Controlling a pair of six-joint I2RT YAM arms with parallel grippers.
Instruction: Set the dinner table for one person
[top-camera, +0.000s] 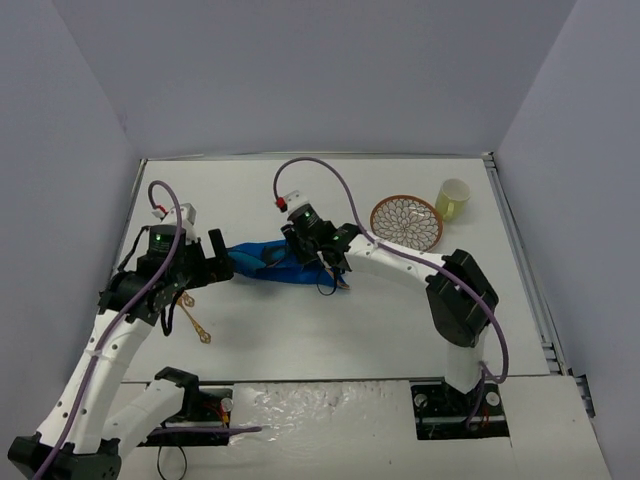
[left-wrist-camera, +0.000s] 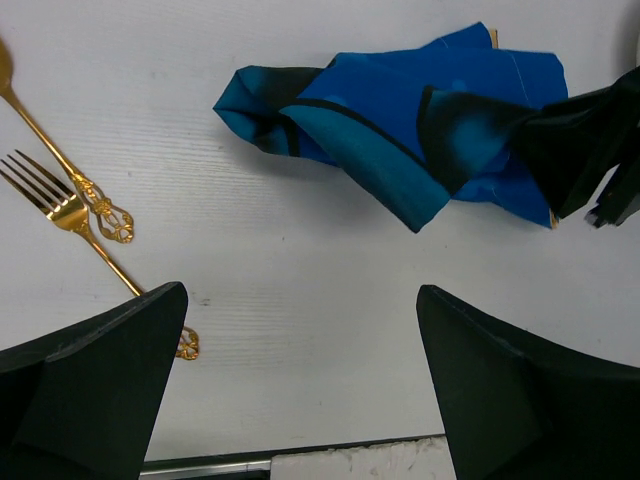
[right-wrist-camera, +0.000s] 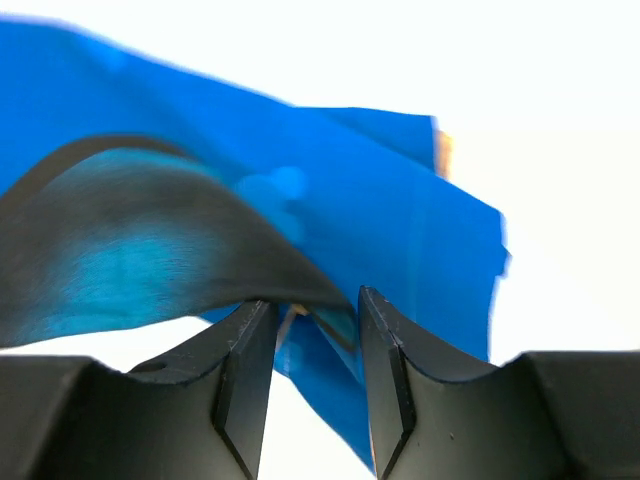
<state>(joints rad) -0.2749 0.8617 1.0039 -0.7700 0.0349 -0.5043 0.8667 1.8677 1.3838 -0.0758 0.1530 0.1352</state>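
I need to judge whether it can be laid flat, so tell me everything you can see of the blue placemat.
The blue placemat is a thin, limp, cloth-like sheet, bright blue with dark teal-black patches. It lies crumpled and folded over itself on the white table, near its middle. The right gripper is releasing a fold at one end from between its jaws; the left gripper is open and apart from it.

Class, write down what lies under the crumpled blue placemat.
The white dinner table shows around the placemat. A thin tan edge peeks from beneath its corner; what it belongs to is covered. The right end effector is releasing the cloth.
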